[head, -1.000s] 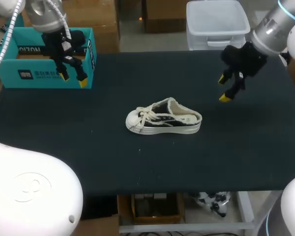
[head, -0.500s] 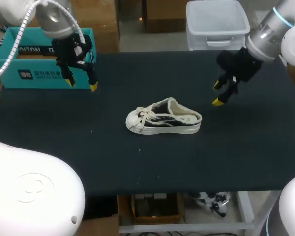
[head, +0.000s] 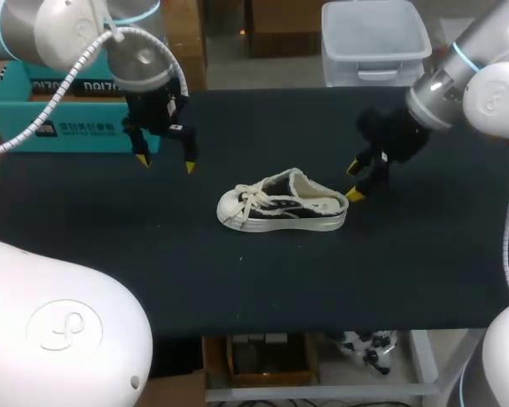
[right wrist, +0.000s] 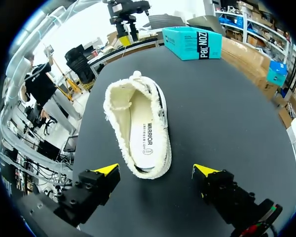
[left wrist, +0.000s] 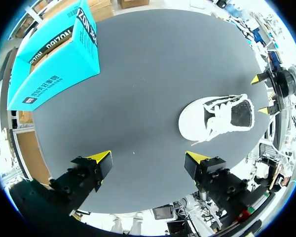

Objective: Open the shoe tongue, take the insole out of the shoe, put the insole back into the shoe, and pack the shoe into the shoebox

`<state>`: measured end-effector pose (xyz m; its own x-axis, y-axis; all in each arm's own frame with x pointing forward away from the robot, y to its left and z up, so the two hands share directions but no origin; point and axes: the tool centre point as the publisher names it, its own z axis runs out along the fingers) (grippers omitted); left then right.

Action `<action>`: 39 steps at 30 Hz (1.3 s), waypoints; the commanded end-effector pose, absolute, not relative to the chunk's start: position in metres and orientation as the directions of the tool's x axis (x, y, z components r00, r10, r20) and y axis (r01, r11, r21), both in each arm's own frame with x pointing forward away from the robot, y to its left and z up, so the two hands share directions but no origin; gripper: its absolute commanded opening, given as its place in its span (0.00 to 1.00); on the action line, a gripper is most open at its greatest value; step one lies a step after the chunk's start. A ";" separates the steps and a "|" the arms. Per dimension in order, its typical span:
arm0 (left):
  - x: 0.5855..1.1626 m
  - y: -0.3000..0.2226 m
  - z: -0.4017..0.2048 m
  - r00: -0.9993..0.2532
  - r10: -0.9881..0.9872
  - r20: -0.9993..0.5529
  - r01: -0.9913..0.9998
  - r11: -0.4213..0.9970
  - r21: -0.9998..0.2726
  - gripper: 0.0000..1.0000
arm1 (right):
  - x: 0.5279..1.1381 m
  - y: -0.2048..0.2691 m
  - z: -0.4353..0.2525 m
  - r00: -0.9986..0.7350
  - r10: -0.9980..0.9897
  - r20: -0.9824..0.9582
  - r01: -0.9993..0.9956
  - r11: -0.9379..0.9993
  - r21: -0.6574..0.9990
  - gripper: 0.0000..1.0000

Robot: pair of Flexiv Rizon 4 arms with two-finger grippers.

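A cream and black canvas shoe [head: 282, 202] with white laces lies on its sole mid-table, toe to the left, its white insole [right wrist: 144, 140] inside. My right gripper [head: 354, 179] hangs open just right of the heel; in the right wrist view the heel [right wrist: 149, 168] lies just ahead of the right gripper [right wrist: 155, 171]. My left gripper [head: 166, 163] is open, above the table up-left of the toe; in its wrist view the shoe [left wrist: 217, 117] lies ahead of the left gripper [left wrist: 149, 157], off to one side. The teal shoebox [head: 64, 106] stands at the far left.
The black table top [head: 237, 280] spreads around the shoe. A translucent lidded bin [head: 375, 38] stands behind the far edge at the right. The shoebox [left wrist: 52, 54] stands well ahead of the left gripper, on the side away from the shoe.
Both arms have moved in toward the shoe: the left gripper came away from the shoebox to the right and down, the right gripper slid left to the heel. Both stayed open.
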<state>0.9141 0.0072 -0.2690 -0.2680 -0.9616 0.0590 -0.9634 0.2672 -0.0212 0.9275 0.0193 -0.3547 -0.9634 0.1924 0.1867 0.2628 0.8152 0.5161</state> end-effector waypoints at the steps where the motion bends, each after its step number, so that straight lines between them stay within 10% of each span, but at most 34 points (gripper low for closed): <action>1: 0.908 -0.001 -0.270 -0.276 -0.960 0.052 -0.961 0.275 -0.025 1.00 | 0.910 0.012 -0.362 -0.964 0.211 0.163 0.266 0.797 0.542 1.00; 39: 0.898 -0.037 -0.280 -0.320 -0.946 0.053 -0.947 0.321 0.010 1.00 | 0.925 0.039 -0.415 -0.989 0.121 0.084 0.145 0.700 0.699 1.00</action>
<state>0.8971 -0.0348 -0.2787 -0.3210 -0.9454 0.0570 -0.9468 0.3218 0.0069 0.9213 0.0376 -0.4085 -0.9885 0.1278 0.0810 0.1481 0.7070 0.6915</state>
